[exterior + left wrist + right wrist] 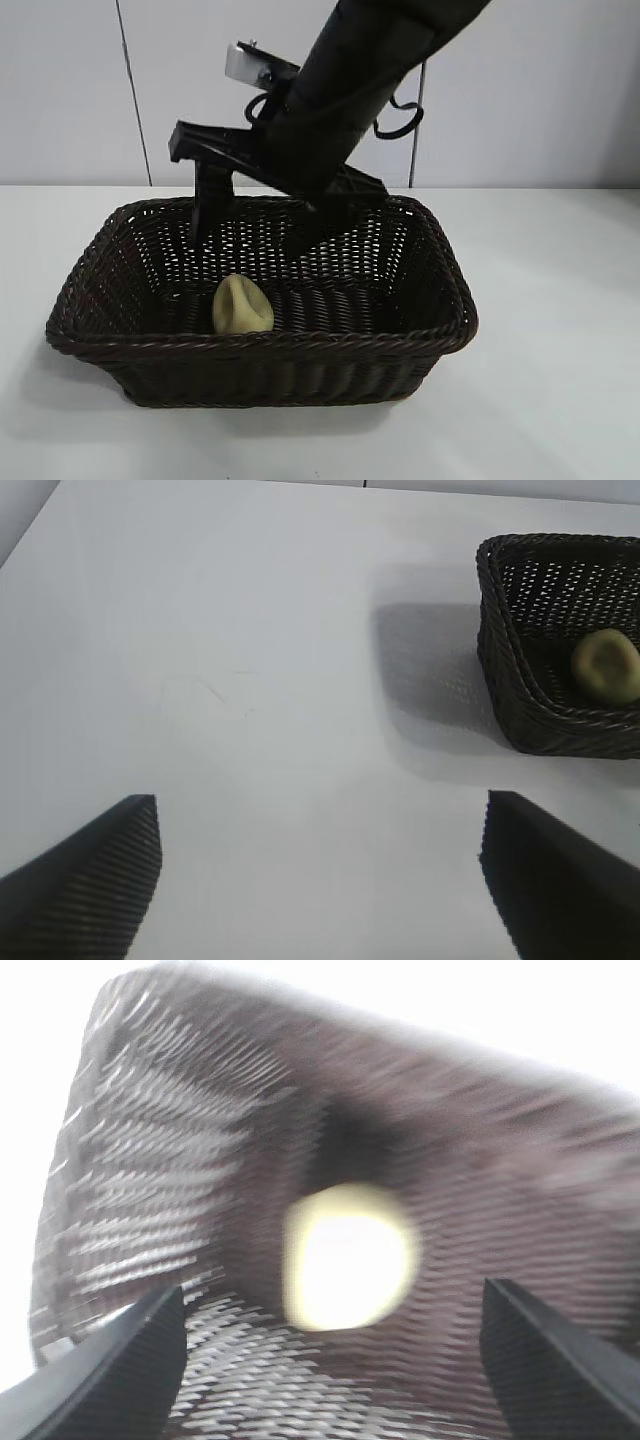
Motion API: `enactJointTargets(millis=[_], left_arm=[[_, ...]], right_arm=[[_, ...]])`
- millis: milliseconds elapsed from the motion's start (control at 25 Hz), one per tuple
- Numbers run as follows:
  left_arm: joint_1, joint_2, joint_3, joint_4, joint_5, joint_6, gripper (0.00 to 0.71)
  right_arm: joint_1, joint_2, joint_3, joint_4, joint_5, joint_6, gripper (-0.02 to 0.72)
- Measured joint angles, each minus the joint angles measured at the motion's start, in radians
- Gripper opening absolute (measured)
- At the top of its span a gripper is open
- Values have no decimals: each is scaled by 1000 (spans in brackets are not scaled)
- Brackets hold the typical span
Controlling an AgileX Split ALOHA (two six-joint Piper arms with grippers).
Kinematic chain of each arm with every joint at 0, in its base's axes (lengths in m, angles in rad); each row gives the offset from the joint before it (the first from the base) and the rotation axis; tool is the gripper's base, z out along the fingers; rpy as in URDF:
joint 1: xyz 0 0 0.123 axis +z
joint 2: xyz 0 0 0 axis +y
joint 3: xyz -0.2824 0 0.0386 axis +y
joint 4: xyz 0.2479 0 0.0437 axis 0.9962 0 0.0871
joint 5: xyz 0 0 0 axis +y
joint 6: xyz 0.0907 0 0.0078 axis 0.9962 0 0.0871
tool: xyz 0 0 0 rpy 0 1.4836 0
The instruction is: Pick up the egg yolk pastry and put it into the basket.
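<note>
Pastry placement looks done, or all but done: the egg yolk pastry (243,306) lies on the woven floor of the basket (430,330), toward the near wall and left of centre in the exterior view, with nothing gripping it. The basket itself stands on the white desk (560,300). The right pincer (262,232) hangs inside the basket's back half, above and behind the pastry and clear of it; its fingers are spread wide, one black finger (208,205) reaching down past the braided rim, and in the right wrist view both fingertips frame the pale lump from either side without touching it. The right arm comes in steeply from the upper right, its dark sleeve sloping down toward the basket. What seems left, judging from this, is only to lift that arm out without snagging the wicker. The left pincer (320,870) sits idle over bare desk, well apart from the basket, its fingers also spread and holding nothing.
</note>
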Motion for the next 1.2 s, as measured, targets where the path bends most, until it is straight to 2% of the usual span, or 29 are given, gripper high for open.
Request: enactJointTargets(millis=[280, 480, 720, 960, 1200], left_arm=[[0, 0, 0, 0, 0, 0, 630], [0, 0, 0, 0, 0, 0, 630], [0, 0, 0, 0, 0, 0, 630], [0, 0, 0, 0, 0, 0, 630], [0, 0, 0, 0, 0, 0, 630]], right_arm=[[-73, -2, -181, -227, 220, 109, 582], [-182, -2, -219, -289, 351, 121, 582], [-328, -2, -219, -355, 402, 123, 582], [-481, -2, -219, -438, 439, 93, 582], [-595, -2, -219, -452, 444, 82, 579]])
